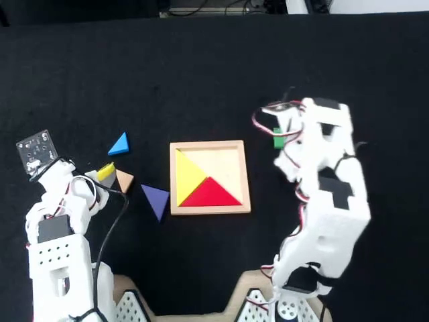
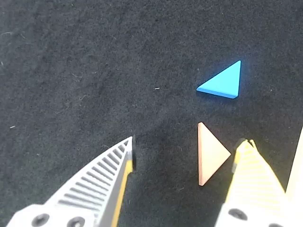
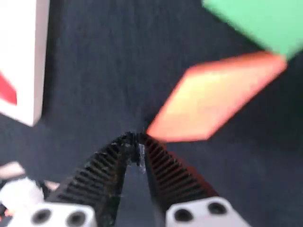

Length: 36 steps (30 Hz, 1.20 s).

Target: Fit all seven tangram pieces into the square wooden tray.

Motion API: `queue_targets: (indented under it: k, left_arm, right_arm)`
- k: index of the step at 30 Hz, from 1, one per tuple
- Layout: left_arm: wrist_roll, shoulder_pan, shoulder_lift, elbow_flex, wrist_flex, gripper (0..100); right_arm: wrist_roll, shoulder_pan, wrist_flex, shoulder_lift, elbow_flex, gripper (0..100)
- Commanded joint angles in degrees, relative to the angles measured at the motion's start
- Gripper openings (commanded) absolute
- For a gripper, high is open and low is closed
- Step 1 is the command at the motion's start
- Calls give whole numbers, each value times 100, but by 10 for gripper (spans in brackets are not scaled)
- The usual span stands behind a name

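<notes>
Left end effector open just beside tan triangle; right end effector closed next to orange parallelogram.

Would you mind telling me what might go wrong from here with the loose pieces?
1. The left pincer is open, but the tan triangle lies off-centre, near one side of the gap; closing may well flick it aside rather than grip it.
2. The right pincer is shut at the edge of the orange piece, so advancing would likely shove it toward the green piece instead of lifting it.
</notes>
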Motion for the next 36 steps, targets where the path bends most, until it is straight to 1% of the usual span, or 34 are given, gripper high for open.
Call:
queue_targets:
  k: [1, 4, 7, 9, 11, 13, 16, 18, 23, 27, 31, 36]
  left_arm:
    - [53, 75, -79, -48, -79, 332]
    - [62, 75, -79, -48, -79, 332]
    - [62, 75, -79, -48, -79, 332]
    - [62, 75, -79, -48, -79, 332]
    - [62, 75, -79, -48, -79, 332]
    - [62, 75, -79, -48, -79, 332]
    - [62, 75, -79, -48, -79, 332]
    - [62, 75, -79, -48, -79, 332]
    - [62, 75, -79, -48, -79, 332]
    - [62, 75, -79, -40, -70, 332]
    - [62, 75, -62, -40, -70, 332]
    - [62, 75, -53, -40, -70, 332]
  right_arm:
    - [369, 396, 299, -743, -75, 11]
    - [387, 510, 308, -1508, -13, 12]
    - [378, 466, 158, -2457, 435, 15]
    - [246, 229, -79, -3187, 1112, 64]
    - [167, -105, -431, -3996, 2070, 156]
    - [158, -422, -941, -4831, 3090, 224]
    - [141, -598, -1793, -5886, 4409, 240]
    - [97, -563, -1934, -6185, 4716, 240]
    - [-818, -387, -1653, -5534, 4101, 243]
    - [-1319, -589, -1653, -4558, 3424, 245]
    - [-1468, -862, -1996, -3459, 3002, 245]
    - [-1609, -782, -2541, -2255, 2571, 245]
